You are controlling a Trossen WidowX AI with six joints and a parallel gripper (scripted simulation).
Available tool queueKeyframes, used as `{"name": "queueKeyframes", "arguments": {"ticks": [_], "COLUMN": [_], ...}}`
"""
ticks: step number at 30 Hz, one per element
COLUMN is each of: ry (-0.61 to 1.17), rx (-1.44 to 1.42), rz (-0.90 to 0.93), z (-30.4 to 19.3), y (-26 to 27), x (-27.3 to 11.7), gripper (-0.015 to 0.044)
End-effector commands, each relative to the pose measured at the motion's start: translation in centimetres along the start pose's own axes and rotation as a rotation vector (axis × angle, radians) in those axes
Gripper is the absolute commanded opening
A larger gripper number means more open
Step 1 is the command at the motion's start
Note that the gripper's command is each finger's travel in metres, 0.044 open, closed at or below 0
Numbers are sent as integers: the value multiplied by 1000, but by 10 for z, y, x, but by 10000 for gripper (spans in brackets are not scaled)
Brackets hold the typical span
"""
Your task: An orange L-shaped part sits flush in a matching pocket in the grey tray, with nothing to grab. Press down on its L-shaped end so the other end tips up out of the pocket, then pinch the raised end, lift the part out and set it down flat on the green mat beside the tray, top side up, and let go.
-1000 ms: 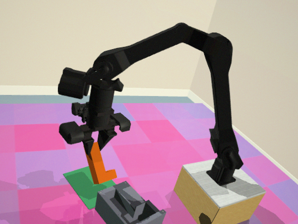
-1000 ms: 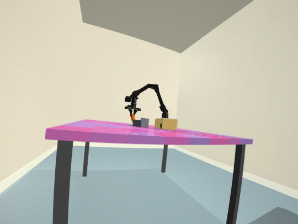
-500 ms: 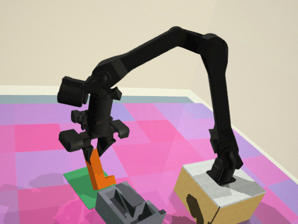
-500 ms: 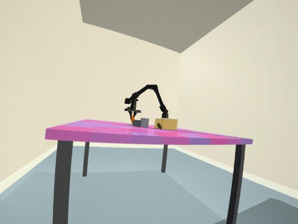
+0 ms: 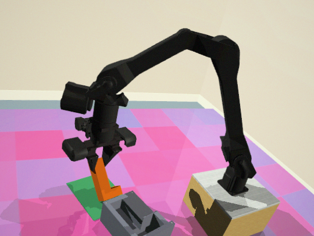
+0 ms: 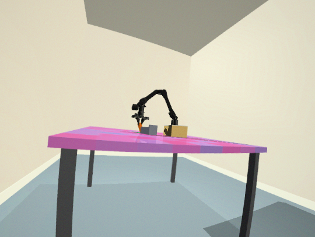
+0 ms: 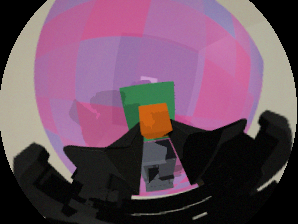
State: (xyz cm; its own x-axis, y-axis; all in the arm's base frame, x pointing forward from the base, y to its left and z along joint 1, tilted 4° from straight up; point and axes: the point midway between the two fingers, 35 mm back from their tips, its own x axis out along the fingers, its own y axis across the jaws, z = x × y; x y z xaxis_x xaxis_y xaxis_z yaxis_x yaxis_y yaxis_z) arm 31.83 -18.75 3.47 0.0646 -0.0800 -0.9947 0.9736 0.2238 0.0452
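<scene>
- The green mat [image 5: 82, 193] lies at the left, just beside the grey tray [image 5: 116, 213].
- The orange part [image 5: 102, 181] hangs over the mat, long axis near upright and slightly tilted, its foot low and pointing right toward the tray.
- The gripper [image 5: 100, 159] is clenched on the part's upper end, pointing down.
- A pink-and-purple checked table [image 6: 116, 143] stands in a beige-walled room.
- The arm arches up from its wooden base block [image 5: 232, 203] at the right.
</scene>
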Motion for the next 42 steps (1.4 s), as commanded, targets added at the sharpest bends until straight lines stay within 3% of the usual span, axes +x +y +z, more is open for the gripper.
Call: {"name": "queueKeyframes", "arguments": {"ticks": [1,3,13,18,22,42], "ry": [3,0,0,2,3,-7], "rx": [-4,0,0,-3,-4,-6], "rz": [3,0,0,2,3,8], "z": [0,0,0,2,0,2], "y": [0,0,0,3,0,2], "x": [1,0,-3,-51,-86,-82], "gripper": [0,0,263,394,400,400]}}
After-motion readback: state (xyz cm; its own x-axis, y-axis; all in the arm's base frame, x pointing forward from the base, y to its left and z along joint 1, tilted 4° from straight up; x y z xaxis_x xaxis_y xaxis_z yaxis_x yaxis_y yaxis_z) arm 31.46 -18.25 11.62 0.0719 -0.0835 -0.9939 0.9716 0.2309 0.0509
